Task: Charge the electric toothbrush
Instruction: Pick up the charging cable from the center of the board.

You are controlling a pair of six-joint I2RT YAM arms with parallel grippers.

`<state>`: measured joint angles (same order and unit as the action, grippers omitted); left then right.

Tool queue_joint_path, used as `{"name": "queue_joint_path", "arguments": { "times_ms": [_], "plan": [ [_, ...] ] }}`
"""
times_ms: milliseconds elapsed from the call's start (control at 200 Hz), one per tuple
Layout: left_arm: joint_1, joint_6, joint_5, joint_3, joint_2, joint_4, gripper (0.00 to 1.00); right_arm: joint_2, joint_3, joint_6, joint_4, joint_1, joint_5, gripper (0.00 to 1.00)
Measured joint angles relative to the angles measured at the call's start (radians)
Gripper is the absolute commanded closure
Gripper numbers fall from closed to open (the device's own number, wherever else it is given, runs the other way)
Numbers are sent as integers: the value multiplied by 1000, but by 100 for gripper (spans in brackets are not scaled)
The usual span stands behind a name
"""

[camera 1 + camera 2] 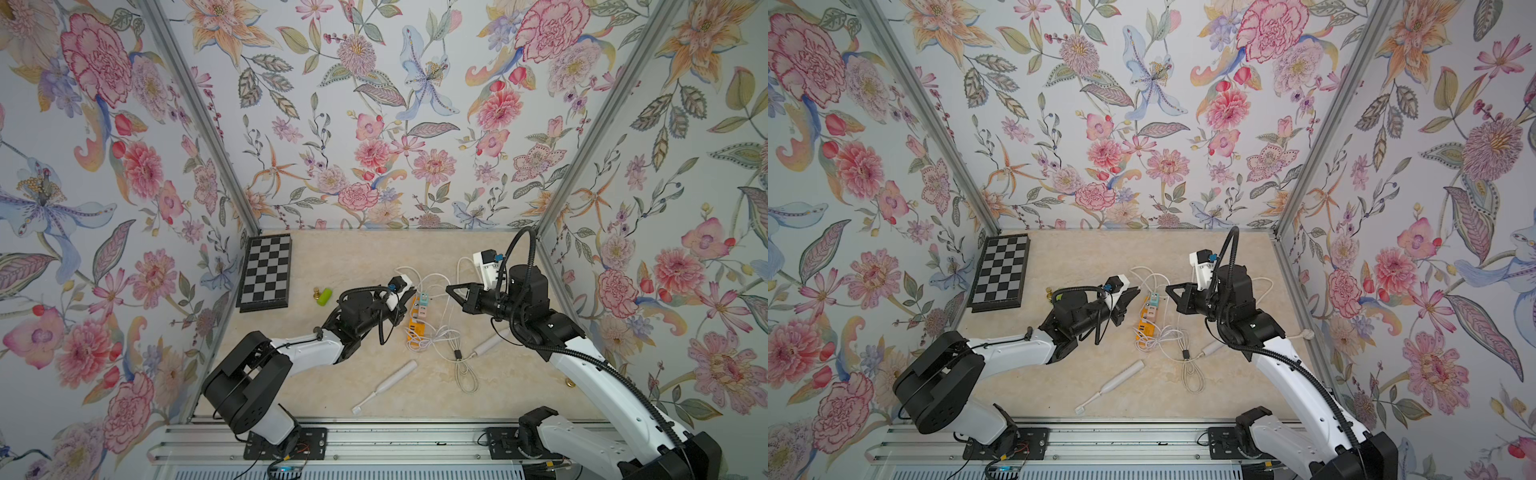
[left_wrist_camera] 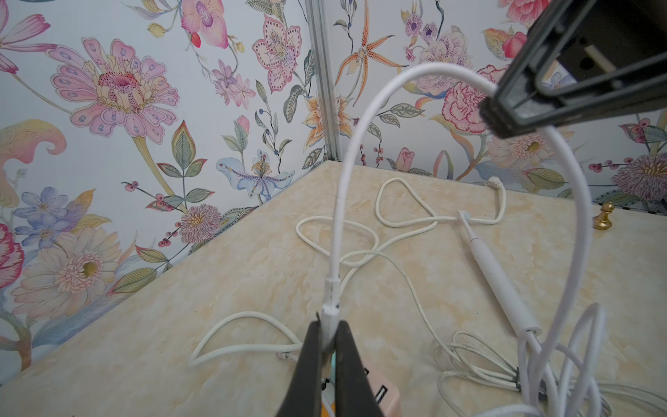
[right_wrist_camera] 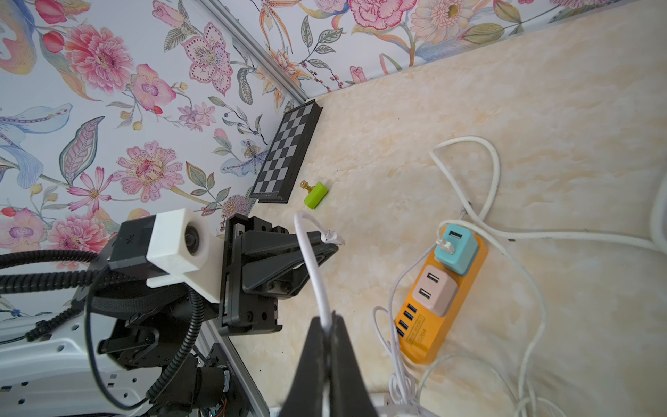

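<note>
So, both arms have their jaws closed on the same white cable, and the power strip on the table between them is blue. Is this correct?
No: the power strip is orange, not blue; the right wrist view shows it. The left gripper and right gripper do have their jaws closed on the same white cable.

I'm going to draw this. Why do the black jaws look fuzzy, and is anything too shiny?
Left wrist view: the jaws sit right by the lens, so they blur; the white cable beyond is sharper. Right wrist view: same fuzzy jaws, crisp orange power strip. Both top views: soft even light, no glare on the table.
</note>
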<state>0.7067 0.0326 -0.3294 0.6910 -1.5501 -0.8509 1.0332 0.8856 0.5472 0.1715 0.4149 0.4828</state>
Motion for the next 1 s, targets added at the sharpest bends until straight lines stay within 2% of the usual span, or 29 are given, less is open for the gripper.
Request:
{"name": "queue_joint_path", "arguments": {
  "times_ms": [75,160,200,340,425,565,680,826,1001],
  "plan": [
    [0,2,0,3,0,11,100,0,0,0,1,-2,-1,91],
    [0,15,0,14,0,40,100,0,1,-5,26,-10,-5,68],
    [0,25,-1,16,3,53,100,0,5,-21,51,-12,-16,61],
    [0,57,-4,18,45,139,100,0,46,-49,169,-5,-73,46],
    [0,65,-5,32,71,196,100,0,97,-46,223,43,-117,39],
    [0,80,-19,79,78,275,100,11,174,-13,256,166,-151,38],
    [0,87,-61,104,78,313,100,82,222,29,258,216,-152,41],
    [0,88,-104,109,78,346,100,179,229,90,263,220,-180,47],
    [0,88,-142,111,79,378,100,211,229,144,253,199,-196,57]
  ]
}}
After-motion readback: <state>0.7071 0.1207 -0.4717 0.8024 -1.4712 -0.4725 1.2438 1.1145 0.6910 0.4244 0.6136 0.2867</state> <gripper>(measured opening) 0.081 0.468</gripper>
